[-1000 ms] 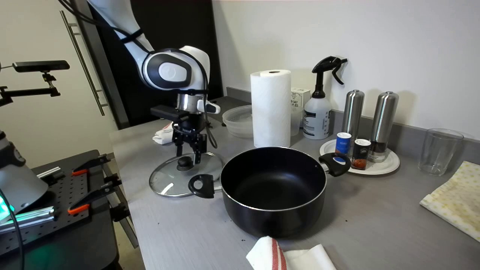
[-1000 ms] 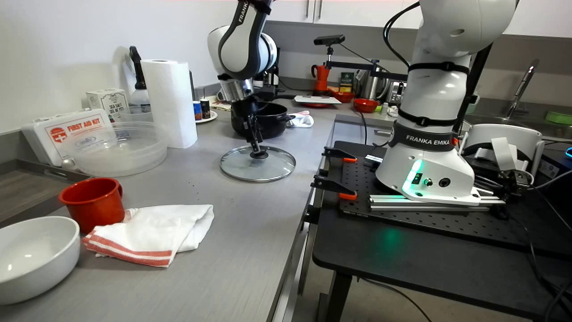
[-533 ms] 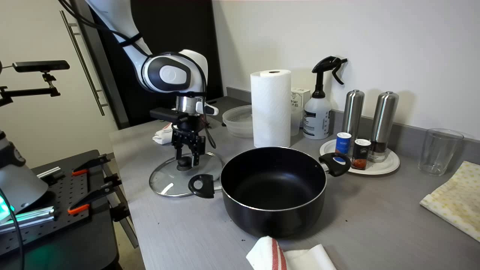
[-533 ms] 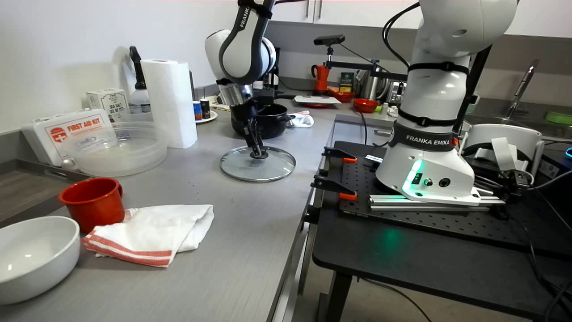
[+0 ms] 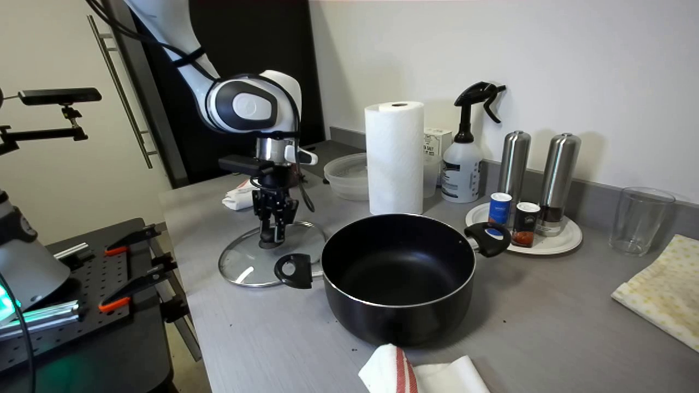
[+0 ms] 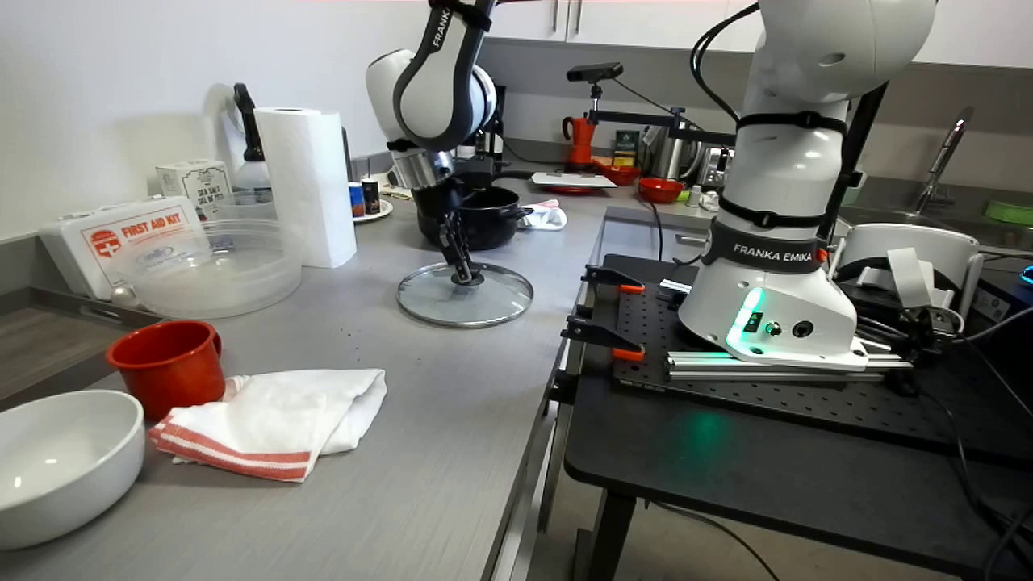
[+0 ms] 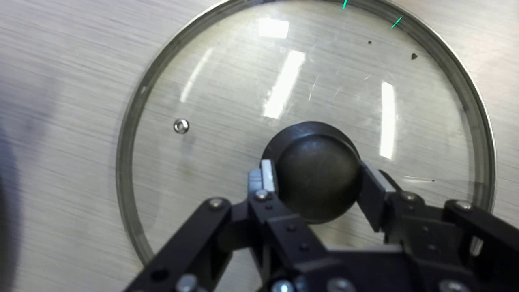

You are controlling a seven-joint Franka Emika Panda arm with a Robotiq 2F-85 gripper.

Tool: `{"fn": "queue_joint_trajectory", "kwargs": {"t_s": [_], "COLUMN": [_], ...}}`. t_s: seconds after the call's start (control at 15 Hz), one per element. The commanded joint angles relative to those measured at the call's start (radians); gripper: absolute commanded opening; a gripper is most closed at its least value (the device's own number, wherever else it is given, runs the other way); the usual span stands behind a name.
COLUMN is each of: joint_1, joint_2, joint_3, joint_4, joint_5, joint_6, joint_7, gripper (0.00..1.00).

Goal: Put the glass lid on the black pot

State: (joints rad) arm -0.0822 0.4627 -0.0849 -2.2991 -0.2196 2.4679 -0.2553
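The glass lid (image 5: pixel 240 265) lies level at the counter, left of the black pot (image 5: pixel 401 322) in an exterior view. Its black knob (image 7: pixel 318 182) sits between the fingers of my gripper (image 7: pixel 318 178) in the wrist view, with a pad (image 7: pixel 269 176) against one side and the opposite finger against the other. My gripper (image 6: pixel 463 278) points down over the lid's middle and is shut on that knob. The pot stands uncovered, its dark inside showing, with one side handle (image 5: pixel 295 271) overlapping the lid's edge in the picture. In an exterior view the arm partly hides the pot (image 6: pixel 492 226).
Behind the pot stand a paper towel roll (image 5: pixel 394 164), a spray bottle (image 5: pixel 461 172) and a plate (image 5: pixel 568 240) with shakers and mills. A striped towel (image 5: pixel 423 376) lies in front of the pot. Clear plastic containers (image 6: pixel 218 278) are near the wall.
My gripper has come down slightly, and its fingers have closed from both sides onto the lid's knob. The lid has shifted very slightly. The pot has not moved.
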Motion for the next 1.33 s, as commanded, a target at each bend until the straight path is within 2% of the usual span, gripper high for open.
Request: {"fn": "queue_joint_trajectory", "kwargs": {"t_s": [0.0,0.33,1.27], "joint_1": [0.008,-0.006,-0.005], "joint_2": [0.0,-0.05,-0.304], "joint_3": [-0.004,0.017,0.068], "joint_4": [-0.001,-0.009,-0.008], "joint_5": [-0.025,0.002,0.037], "joint_6": [0.013,-0.014,-0.046], "joint_7": [0.027,-0.008,-0.101], "gripper": [0.25,0.25,0.25]}}
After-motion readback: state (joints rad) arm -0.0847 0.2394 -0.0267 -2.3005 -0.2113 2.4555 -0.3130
